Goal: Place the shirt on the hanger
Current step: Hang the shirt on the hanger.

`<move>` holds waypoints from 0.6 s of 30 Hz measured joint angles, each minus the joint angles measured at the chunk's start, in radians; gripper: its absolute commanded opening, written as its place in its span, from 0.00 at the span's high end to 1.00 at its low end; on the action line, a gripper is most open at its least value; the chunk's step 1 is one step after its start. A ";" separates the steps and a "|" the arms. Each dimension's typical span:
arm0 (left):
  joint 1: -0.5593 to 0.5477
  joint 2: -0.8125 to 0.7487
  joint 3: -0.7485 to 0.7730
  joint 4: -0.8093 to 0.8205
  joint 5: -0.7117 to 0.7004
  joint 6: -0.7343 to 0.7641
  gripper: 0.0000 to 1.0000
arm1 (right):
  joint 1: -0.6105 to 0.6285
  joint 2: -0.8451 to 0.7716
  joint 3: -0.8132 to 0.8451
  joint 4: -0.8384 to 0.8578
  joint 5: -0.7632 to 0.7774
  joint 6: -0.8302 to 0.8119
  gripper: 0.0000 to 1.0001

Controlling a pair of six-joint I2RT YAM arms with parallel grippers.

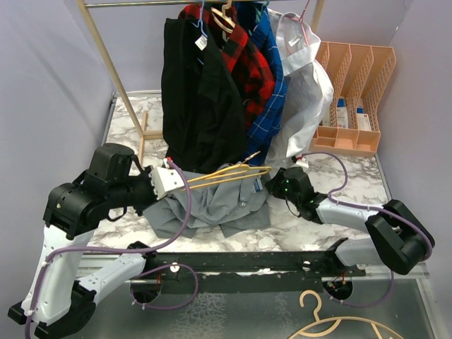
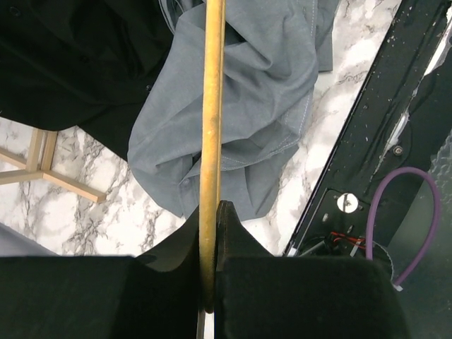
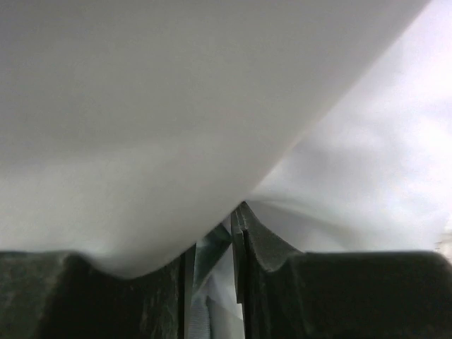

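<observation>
Left gripper (image 1: 168,181) clamps tight on the yellow hanger (image 1: 227,174), whose frame reaches toward 3 o'clock above the crumpled grey shirt (image 1: 212,206) on the marble table (image 1: 364,180). Right gripper (image 1: 274,185) sits at the shirt's 3 o'clock edge, jaws narrow. White cloth (image 3: 176,106) smothers its wrist view. A greyish fold seems to lie between them, but I cannot tell whether it is gripped.

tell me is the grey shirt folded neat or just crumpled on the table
Crumpled. The shirt lies in a loose, creased heap on the marble table, with the hanger crossing above it, not inside it.
</observation>
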 measured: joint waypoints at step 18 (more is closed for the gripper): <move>-0.066 0.043 0.001 0.000 -0.013 -0.060 1.00 | -0.018 -0.172 0.042 -0.074 -0.008 -0.142 0.99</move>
